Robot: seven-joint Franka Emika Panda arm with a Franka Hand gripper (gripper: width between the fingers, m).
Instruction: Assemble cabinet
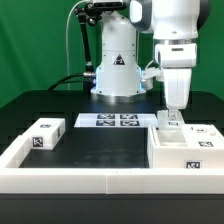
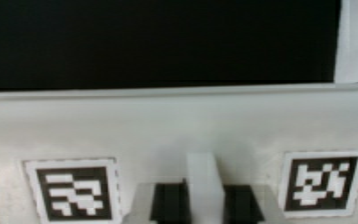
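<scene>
In the exterior view the gripper (image 1: 172, 121) stands just behind the cabinet (image 1: 186, 150), its fingertips at a separate white tagged part; the box looks like rigid, light, rather slippery plastic. In the wrist view a thin rib (image 2: 202, 175) between the fingers looks the natural place to hold, and they are pinching it.

The white cabinet (image 2: 176, 125) shows a tag (image 2: 73, 190) and a second tag (image 2: 323, 180) flanking a ridge (image 2: 202, 180)

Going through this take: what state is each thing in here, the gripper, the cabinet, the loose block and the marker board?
gripper: lowered just behind the cabinet, fingers either side of a thin white ridge; clamped on it.
cabinet: sitting on the table at the exterior view's right.
small tagged block: loose at the exterior view's left, untouched.
marker board: flat on the table.
</scene>
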